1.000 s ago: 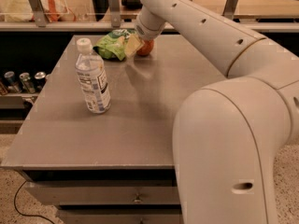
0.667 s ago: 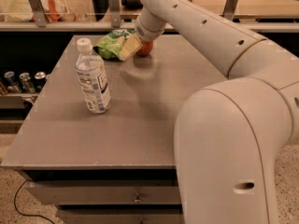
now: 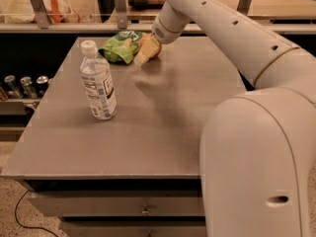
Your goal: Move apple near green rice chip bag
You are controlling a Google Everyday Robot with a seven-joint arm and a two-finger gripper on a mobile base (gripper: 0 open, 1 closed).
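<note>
gripper [image 3: 147, 51]: at the table's [image 3: 163, 127] far edge, open at the apple [image 3: 155, 52]
apple: just beside the bag [image 3: 117, 48]
bottle [image 3: 98, 90]: upright, well apart, nearer the front

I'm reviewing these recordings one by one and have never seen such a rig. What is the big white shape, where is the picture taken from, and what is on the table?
The big white shape is a robot's single arm, curving from the near right out over a grey table. There is one camera view, looking down at the table; where it is mounted cannot be told. At the arm's tip, over the table's far part, its two-finger gripper is open at a round red-orange apple. Just left of it in the picture lies a bright-green foil snack bag. Nearer, on the left, a clear plastic water bottle with a white cap stands upright.
</note>
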